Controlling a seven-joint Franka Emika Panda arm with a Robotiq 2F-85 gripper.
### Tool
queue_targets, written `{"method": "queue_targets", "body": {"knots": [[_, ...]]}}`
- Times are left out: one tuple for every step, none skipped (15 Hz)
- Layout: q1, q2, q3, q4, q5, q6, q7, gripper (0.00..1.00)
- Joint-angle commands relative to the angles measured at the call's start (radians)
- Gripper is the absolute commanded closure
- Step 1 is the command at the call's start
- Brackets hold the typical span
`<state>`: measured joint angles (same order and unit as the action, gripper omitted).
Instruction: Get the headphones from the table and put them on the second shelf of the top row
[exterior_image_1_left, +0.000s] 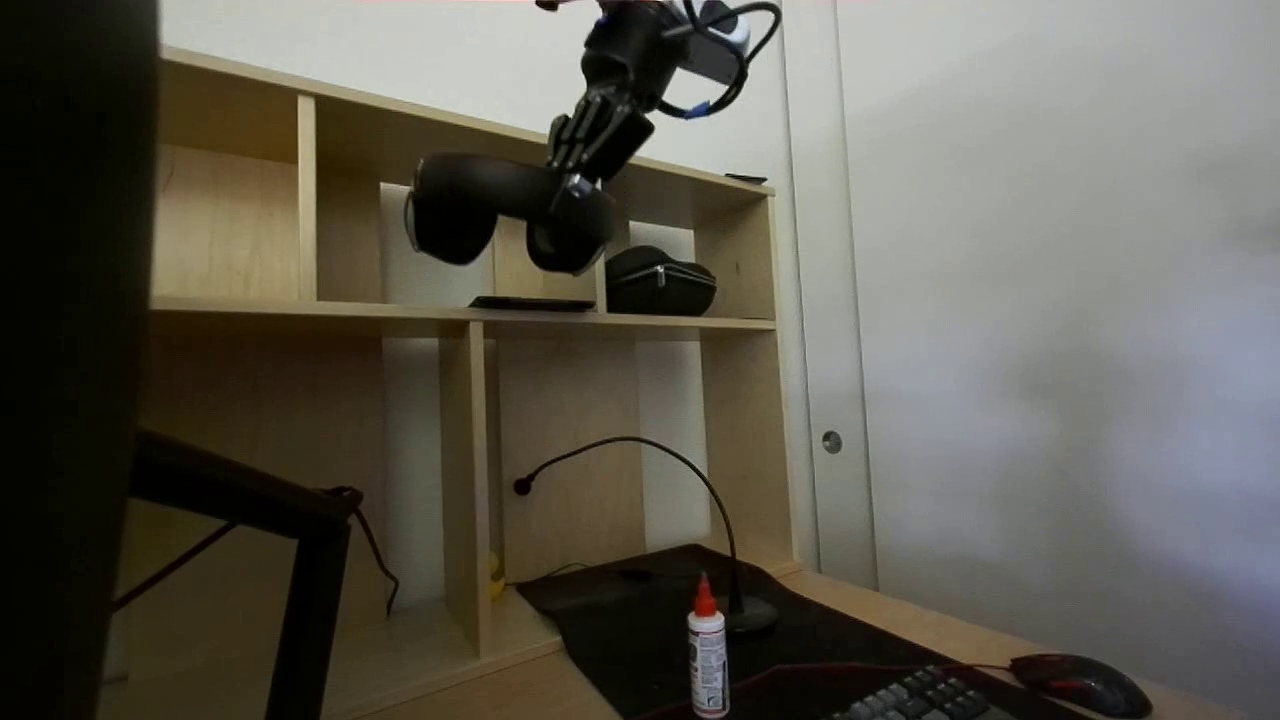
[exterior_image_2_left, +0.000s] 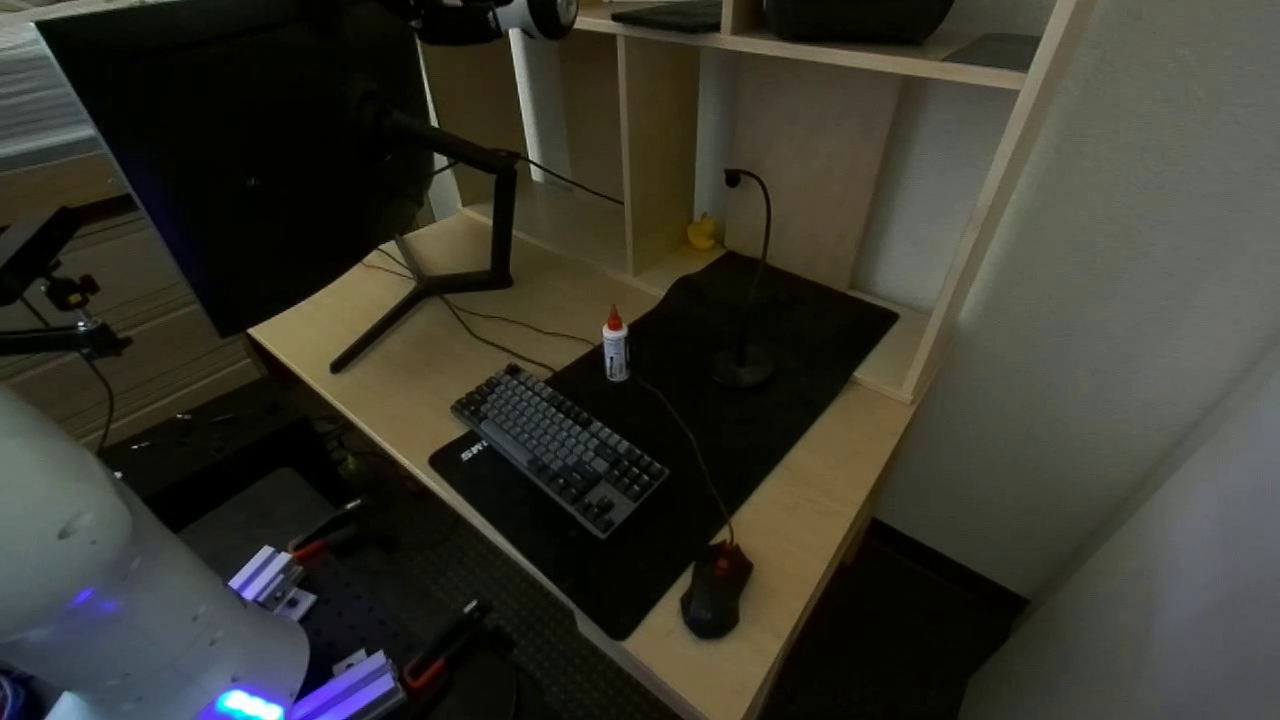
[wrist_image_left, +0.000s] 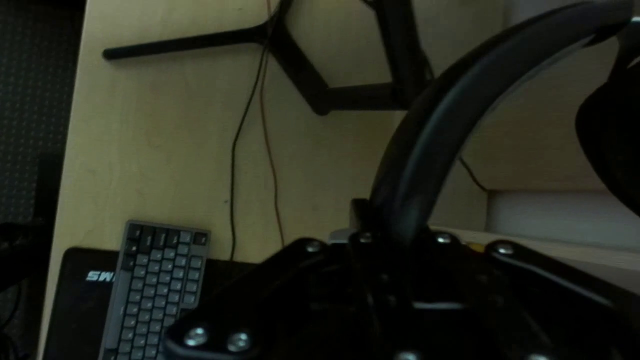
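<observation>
Pinching the headphones (exterior_image_1_left: 500, 187) with the gripper (exterior_image_1_left: 580, 186) well above the desk (exterior_image_2_left: 820, 480), toward its back edge; gripping the headband (wrist_image_left: 447, 115) close to one end rather than at mid-span. Hanging with a roughly level headband and downward earcups before the second shelf of the top row (exterior_image_1_left: 345, 235) in an exterior view, and leaving the gap to that opening unclear. In the wrist view, showing the far earcup (wrist_image_left: 615, 140) toward the back edge and hiding the near one.

Probably weighing little at the band and more at the earcups, so likely sagging or twisting at the free end under such an off-centre hold. Likely springing at the headband, yielding at the ear padding, and perhaps slipping on a smooth covering. For balance, favouring the middle of the band; sparing the padding and any hinges above the earcups.

Apparently lacking only the placing. Probably calling for a slow, level entry over the flat black item (exterior_image_1_left: 530, 304) on that shelf, and for watching the far earcup against the divider (exterior_image_1_left: 307, 200) on the side of the monitor (exterior_image_2_left: 250, 170). Risking, perhaps, a brush against the zippered case (exterior_image_1_left: 660, 285) in the next compartment.
</observation>
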<state>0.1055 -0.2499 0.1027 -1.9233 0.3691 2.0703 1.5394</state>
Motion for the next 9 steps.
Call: {"method": "queue_targets", "body": {"knots": [[-0.01,0.025,0.011,0.057,0.002,-0.005,0.035,0.84],[-0.009,0.049,0.012,0.106,0.001,-0.008,0.062,0.84],[-0.007,0.069,0.013,0.136,0.001,-0.008,0.075,0.84],[-0.006,0.083,0.014,0.152,0.001,-0.009,0.082,0.84],[-0.001,0.088,0.008,0.142,0.026,-0.04,0.053,0.96],[-0.001,0.108,0.012,0.15,0.016,-0.034,0.058,0.96],[0.002,0.14,0.013,0.186,0.026,-0.038,0.054,0.96],[0.005,0.18,0.013,0.237,0.037,-0.027,0.054,0.96],[0.009,0.222,0.014,0.298,0.054,-0.034,0.052,0.96]]}}
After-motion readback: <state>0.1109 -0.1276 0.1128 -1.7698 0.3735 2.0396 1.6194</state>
